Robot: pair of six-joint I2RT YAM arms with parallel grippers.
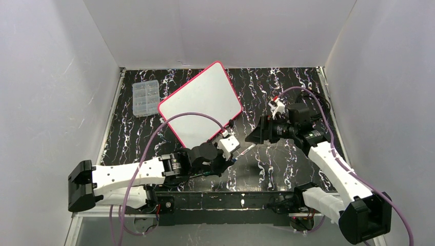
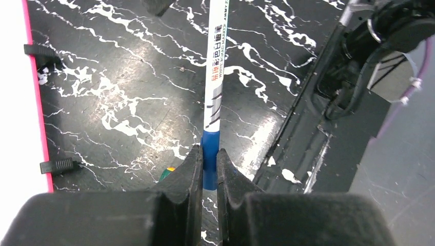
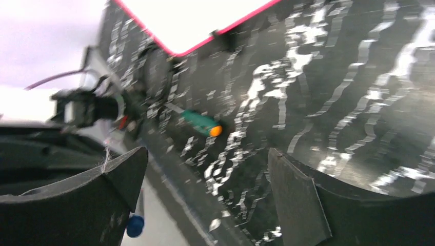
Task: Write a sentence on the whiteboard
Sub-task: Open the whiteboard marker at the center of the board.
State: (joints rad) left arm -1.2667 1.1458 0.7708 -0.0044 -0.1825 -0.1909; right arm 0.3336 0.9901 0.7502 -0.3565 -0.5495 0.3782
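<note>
The whiteboard (image 1: 200, 102) lies flat and tilted at the back centre, with a pink-red frame. Its surface is blank, and no sentence shows on it. My left gripper (image 1: 232, 156) is shut on the blue end of a white marker (image 2: 215, 77), just off the board's near corner. The marker points away toward my right gripper (image 1: 255, 136). In the left wrist view my left gripper (image 2: 208, 156) pinches the marker, and the board's edge (image 2: 15, 102) is at the left. My right gripper (image 3: 205, 159) is open and empty above the table. The board's corner (image 3: 205, 20) shows at the top.
A clear plastic compartment box (image 1: 145, 98) sits left of the board. A small green tool with an orange tip (image 3: 202, 123) lies on the black marbled table near my left gripper; it also shows in the left wrist view (image 2: 166, 173). White walls enclose three sides.
</note>
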